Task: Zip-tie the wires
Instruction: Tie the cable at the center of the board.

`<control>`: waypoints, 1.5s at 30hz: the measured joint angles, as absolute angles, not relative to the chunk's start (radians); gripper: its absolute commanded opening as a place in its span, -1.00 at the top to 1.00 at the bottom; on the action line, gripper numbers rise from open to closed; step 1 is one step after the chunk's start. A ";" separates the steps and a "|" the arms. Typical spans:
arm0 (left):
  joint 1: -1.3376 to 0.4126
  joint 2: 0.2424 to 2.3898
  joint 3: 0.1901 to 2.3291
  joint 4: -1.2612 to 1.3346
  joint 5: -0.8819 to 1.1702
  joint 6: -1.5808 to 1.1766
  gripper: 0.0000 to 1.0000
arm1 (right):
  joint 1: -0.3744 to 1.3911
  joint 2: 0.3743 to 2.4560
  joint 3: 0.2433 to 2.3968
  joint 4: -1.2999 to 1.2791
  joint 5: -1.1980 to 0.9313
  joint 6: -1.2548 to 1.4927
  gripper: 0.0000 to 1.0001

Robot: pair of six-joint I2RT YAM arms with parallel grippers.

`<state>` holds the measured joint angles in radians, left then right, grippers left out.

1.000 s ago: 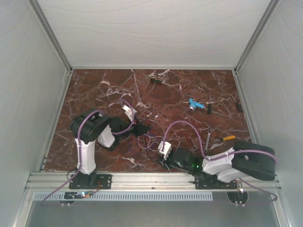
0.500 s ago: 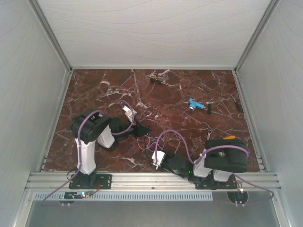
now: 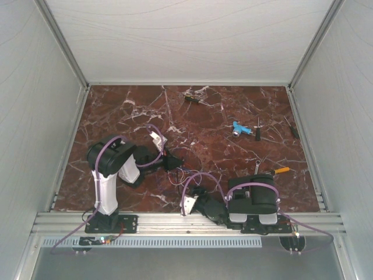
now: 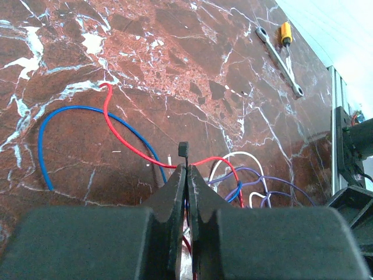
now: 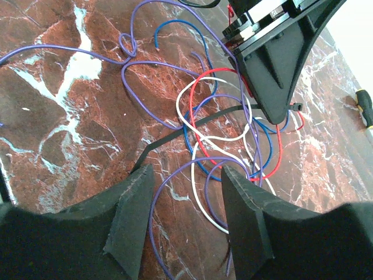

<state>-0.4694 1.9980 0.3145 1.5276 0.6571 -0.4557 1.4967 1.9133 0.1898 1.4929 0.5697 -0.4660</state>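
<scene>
**Top external:** the wires (image 3: pixel 182 175) lie near the table's 6 o'clock edge. The left gripper (image 3: pixel 173 163) is at their 10 o'clock and the right gripper (image 3: pixel 192 198) at their 5 o'clock.

**Left wrist:** the jaws are pressed together, pinching a black zip tie (image 4: pixel 183 150). A weak pinch could let it slip.

**Right wrist:** the jaws are spread and empty above the tangle. Closing here could snag a wire loop instead of the strap's free tail at the tangle's 8 o'clock.

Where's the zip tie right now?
Right wrist view, centre: the zip tie lies across the wires, one end pinched in the left gripper.
</scene>
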 measured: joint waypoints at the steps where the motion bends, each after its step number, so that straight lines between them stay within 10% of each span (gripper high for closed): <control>1: -0.469 1.998 0.315 1.528 0.659 -0.457 1.00 | 1.499 1.913 0.190 1.494 0.569 -0.477 0.00; 23: -0.453 1.998 0.315 1.528 0.693 -0.490 1.00 | 1.495 1.882 0.167 1.493 0.377 -0.590 -0.02; 45: -0.453 1.998 0.314 1.528 0.697 -0.506 1.00 | 1.483 1.977 0.244 1.502 0.369 -0.748 0.52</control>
<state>-0.4526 1.9980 0.3141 1.5276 0.6968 -0.5056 1.4826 1.9770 0.2440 1.5021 0.3687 -0.7479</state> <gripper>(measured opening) 0.003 0.260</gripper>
